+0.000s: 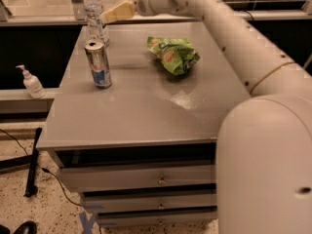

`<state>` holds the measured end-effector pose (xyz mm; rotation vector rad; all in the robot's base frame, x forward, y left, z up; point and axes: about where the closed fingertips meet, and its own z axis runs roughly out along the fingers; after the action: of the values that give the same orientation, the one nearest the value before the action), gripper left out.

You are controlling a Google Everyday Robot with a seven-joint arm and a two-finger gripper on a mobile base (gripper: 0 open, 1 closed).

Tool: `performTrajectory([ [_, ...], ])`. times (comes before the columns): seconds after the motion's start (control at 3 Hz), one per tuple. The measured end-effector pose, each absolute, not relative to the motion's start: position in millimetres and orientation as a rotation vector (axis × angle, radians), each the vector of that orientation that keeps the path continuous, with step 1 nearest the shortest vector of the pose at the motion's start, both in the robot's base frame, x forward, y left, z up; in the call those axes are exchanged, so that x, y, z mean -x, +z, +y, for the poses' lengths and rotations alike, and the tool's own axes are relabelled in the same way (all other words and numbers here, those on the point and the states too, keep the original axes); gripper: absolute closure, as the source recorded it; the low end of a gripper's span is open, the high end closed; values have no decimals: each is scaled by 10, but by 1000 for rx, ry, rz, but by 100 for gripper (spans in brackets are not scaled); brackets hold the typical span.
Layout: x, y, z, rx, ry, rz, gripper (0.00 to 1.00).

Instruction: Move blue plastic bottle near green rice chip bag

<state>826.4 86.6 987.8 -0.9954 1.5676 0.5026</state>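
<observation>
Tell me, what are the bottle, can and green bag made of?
The blue plastic bottle, right by the gripper at the back of the table, looks like clear plastic: see-through. The can seems shiny metal, silvery on top. The green rice chip bag is probably thin plastic film: wrinkled, glossy.

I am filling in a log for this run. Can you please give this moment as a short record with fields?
blue plastic bottle: upright, far left corner of table
green rice chip bag: lying on the far middle of the table, apart from the bottle
gripper: above the far edge, just right of the bottle in the picture; contact cannot be told
can: upright, in front of the bottle
pump bottle: on the ledge left of the table
task state: bottle not yet near bag
</observation>
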Motion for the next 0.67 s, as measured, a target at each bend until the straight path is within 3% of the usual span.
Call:
performTrajectory([
  [0.67,-8881,9386,1554,926,591,1555,0],
])
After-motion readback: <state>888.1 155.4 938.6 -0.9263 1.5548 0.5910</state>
